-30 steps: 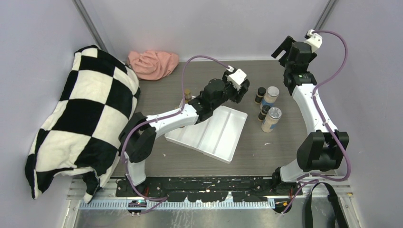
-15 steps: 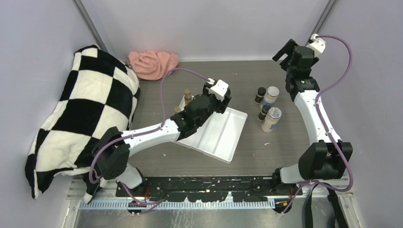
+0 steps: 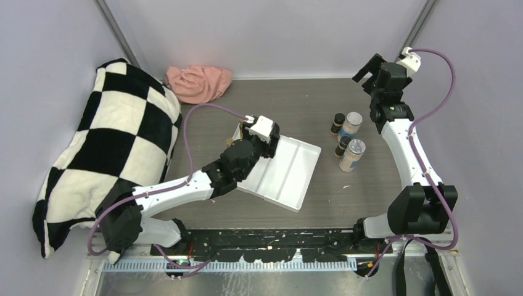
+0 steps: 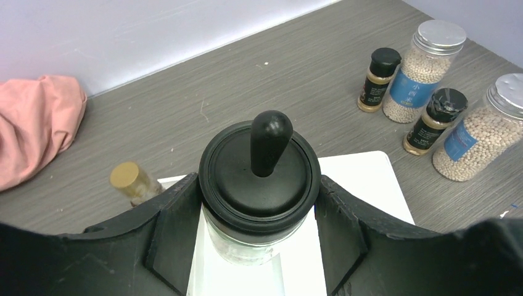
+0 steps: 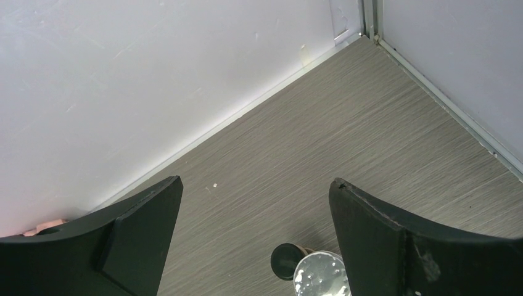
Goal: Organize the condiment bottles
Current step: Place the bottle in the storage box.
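Where the black-lidded jar (image 4: 259,176) is: clamped upright in the left gripper (image 4: 259,203), over the 11 o'clock end of the white tray (image 3: 290,179) (whether its base touches the tray floor, I cannot tell).
Brown-capped bottle (image 4: 131,180): in the tray, at its far left corner.
Silver-lidded shakers (image 3: 353,124) and tiny dark bottles (image 3: 337,123): grouped on the table at the tray's 2 o'clock.
Right gripper (image 5: 256,185): jaws wide, holding nothing, high over the far right corner.
Progress: early, by my reading; a brown-capped bottle shows resting in the tray, and four wait outside it.

Grey wood-grain table (image 3: 296,102), pale lilac walls (image 3: 277,37)
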Motion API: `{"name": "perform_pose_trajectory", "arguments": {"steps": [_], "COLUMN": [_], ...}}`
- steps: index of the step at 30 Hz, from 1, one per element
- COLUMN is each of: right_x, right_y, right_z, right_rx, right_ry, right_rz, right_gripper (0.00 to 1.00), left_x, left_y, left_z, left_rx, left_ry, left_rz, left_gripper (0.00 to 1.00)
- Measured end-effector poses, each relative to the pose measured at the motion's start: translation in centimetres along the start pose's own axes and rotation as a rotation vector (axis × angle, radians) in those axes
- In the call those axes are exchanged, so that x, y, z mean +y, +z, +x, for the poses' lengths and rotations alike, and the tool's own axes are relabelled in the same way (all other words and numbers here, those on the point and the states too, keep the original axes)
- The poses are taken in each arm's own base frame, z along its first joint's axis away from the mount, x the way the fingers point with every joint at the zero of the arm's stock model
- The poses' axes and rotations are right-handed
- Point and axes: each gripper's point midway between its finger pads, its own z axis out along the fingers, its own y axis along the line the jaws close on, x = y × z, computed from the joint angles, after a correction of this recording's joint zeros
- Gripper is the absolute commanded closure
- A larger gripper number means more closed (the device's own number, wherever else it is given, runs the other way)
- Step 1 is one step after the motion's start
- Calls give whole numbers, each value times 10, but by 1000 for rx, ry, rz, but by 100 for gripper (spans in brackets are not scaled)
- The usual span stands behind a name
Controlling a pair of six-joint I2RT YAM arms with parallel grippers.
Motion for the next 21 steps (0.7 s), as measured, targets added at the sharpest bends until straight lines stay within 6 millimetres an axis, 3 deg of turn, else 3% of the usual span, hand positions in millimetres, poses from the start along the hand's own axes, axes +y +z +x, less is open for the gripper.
{"name": "perform_pose_trajectory", "arguments": {"steps": [16, 21], "right_x": [0, 1], "right_y": [0, 0], "right_z": [3, 2], "right_rx": [7, 2], "right_ry": [-1, 0], "right_rz": [-2, -6], "right_gripper": [6, 6], "left_x": [20, 26], "left_y": [-37, -43], "left_z": [9, 26], "left_rx": [-15, 6], "left_ry": [-119, -127], "left_rz": [-99, -130], "left_gripper": [100, 100]}}
